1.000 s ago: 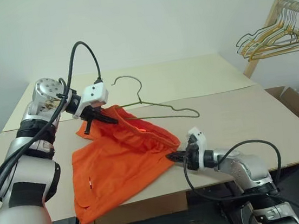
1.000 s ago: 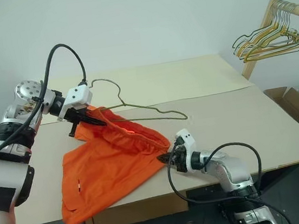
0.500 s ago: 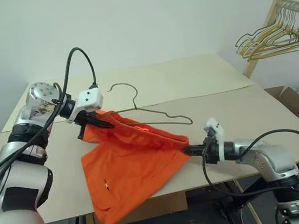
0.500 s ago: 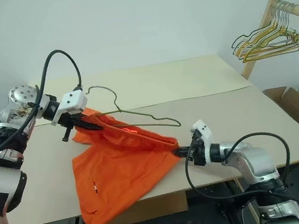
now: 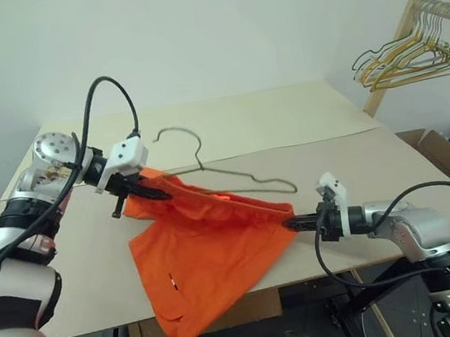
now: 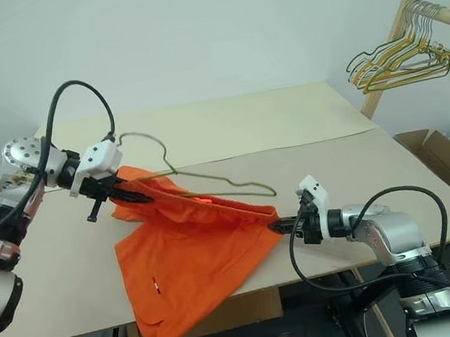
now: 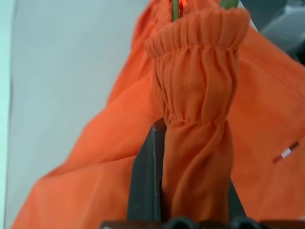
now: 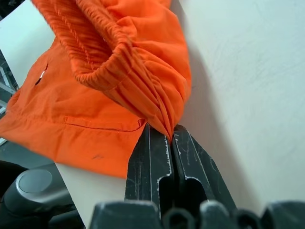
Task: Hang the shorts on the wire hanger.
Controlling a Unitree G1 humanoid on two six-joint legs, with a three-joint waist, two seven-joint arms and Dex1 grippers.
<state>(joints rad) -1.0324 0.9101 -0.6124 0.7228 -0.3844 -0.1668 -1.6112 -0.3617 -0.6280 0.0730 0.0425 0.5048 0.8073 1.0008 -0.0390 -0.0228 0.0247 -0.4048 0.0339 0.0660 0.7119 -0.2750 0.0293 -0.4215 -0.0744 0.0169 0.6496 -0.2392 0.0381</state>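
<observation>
The orange shorts (image 5: 211, 252) were stretched by their waistband in a long line running from the table's (image 5: 389, 165) left side rightward and slightly toward its near edge, legs spilling over that edge, with the wire hanger (image 5: 224, 164) lying along the band's far side, hook pointing left. The left gripper (image 5: 156, 192), angled down to the right, was clamped on the waistband's left end. The right gripper (image 5: 291, 224), reaching leftward nearly level, was pinched tight on the right end.

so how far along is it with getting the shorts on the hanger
Partway. Done: both claws have the waistband of the shorts pinched, the left claw at one end and the right claw at the other, stretching it across the table. In hand: the wire hanger appears partly threaded into the waistband, hook and one shoulder poking out. Left: seating the shorts properly on the hanger.
</observation>
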